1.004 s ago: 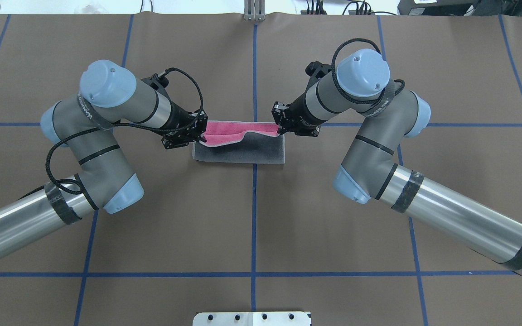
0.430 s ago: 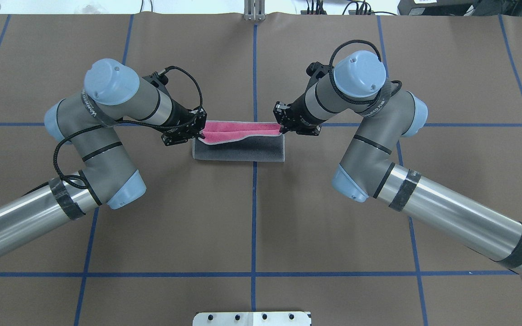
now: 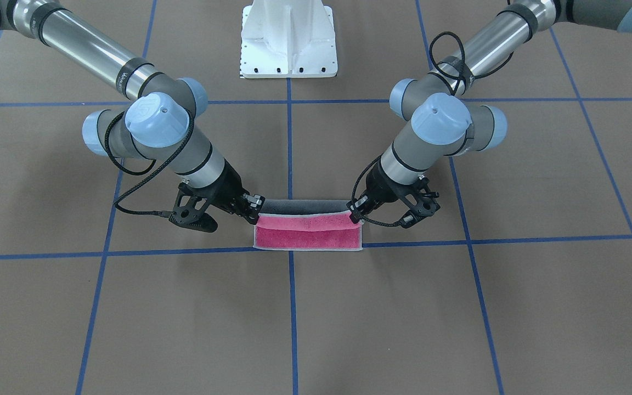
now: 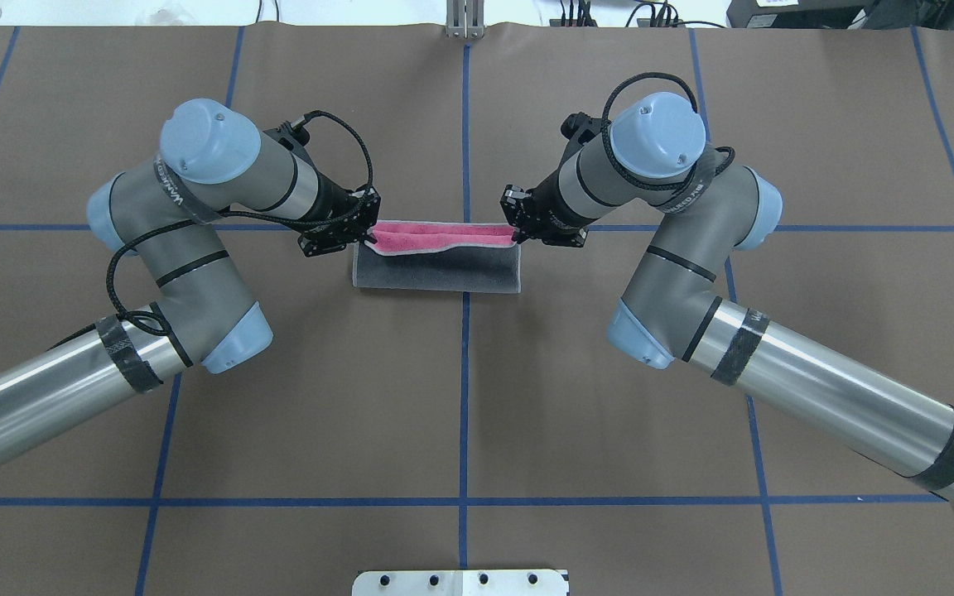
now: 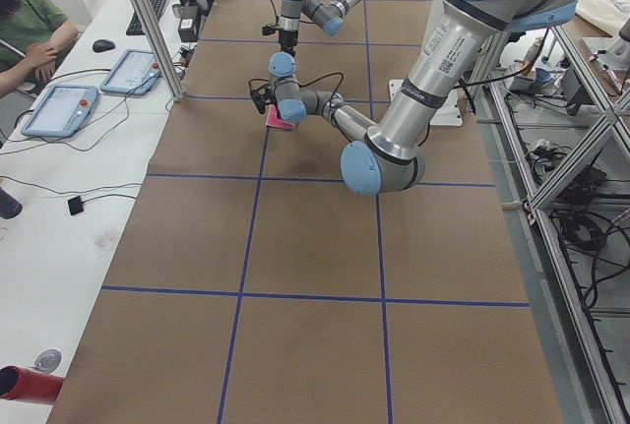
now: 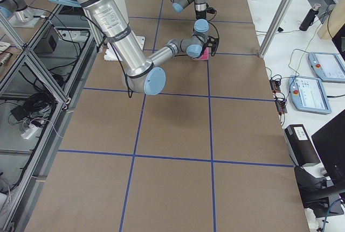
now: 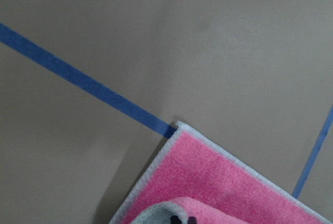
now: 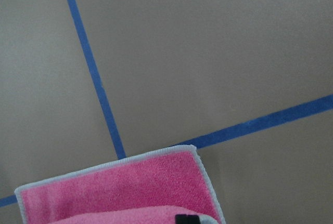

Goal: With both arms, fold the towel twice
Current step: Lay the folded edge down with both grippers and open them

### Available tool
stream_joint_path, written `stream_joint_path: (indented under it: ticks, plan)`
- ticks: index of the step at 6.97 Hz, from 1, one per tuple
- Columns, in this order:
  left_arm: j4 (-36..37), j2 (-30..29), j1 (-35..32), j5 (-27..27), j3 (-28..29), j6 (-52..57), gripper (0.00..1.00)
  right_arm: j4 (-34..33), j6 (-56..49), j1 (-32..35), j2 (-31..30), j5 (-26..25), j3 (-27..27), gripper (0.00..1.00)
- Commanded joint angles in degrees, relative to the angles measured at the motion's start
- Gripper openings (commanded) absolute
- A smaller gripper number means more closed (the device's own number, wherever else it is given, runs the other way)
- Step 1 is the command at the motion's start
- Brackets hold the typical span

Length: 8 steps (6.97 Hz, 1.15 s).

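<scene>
left gripper [image 4: 370, 237] is pinched shut on one corner of the towel's [image 4: 436, 271] raised hem, and right gripper [image 4: 515, 237] is clamped the same way on the opposite corner. wrist views only show a dark fingertip end with cloth curled over it, but the hem runs straight into both

handling, my read:
- light, limp terry with no stiffness, so it only holds shape where it's pinched; the hem already dips slightly mid-span between the two grips
- the corners on the stitched border are the right place to hold, firmest part and they keep the edge square
- the pile is grippy, so layers will cling rather than slide. lay it down, don't drag
- nothing fragile; the main risk is the arms getting out of step and skewing the fold

looks: grey face up on the robot-side part, rounded at the fold, and a pink strip showing on the far side with a shallow crease along it. thin light-grey hem all round

location: mid-table on the brown mat [image 4: 460, 397], straddling the centre blue tape line [image 4: 464, 124], far edge just short of the cross line. fold looks nearly closed, held hem not yet down
</scene>
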Motion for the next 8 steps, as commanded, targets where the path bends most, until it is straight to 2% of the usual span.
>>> stream_joint_path:
  ticks: [1, 2, 3, 4, 5, 6, 8]
  plan:
    - [-0.01, -0.08, -0.17, 0.4, 0.75, 0.08, 0.0, 0.0, -0.09, 0.01, -0.03, 0.0, 0.0, 0.0]
    - [-0.01, -0.17, -0.17, 0.4, 0.75, -0.01, 0.0, 0.0, -0.09, 0.01, 0.06, 0.0, 0.0, 0.0]
    - [-0.01, -0.43, -0.6, 0.4, 0.75, -0.44, 0.32, 0.0, 0.0, 0.01, 0.15, 0.0, 0.0, 0.02]
    - [0.08, -0.78, -0.61, 0.4, 0.75, -0.53, 0.99, 0.0, 0.17, 0.01, 0.15, 0.0, 0.0, 0.52]
    - [0.16, -0.78, -0.7, 0.4, 0.75, -0.53, 1.0, 0.0, 0.18, 0.01, 0.06, -0.18, 0.0, 0.84]
    - [0.16, -0.87, -0.96, 0.4, 0.75, -0.62, 1.0, 0.0, 0.18, 0.01, 0.15, -0.62, 0.0, 0.98]
    - [0.16, -0.87, -1.31, 0.4, 0.75, -0.62, 1.0, 0.0, 0.18, 0.01, 0.06, -0.62, 0.08, 0.99]
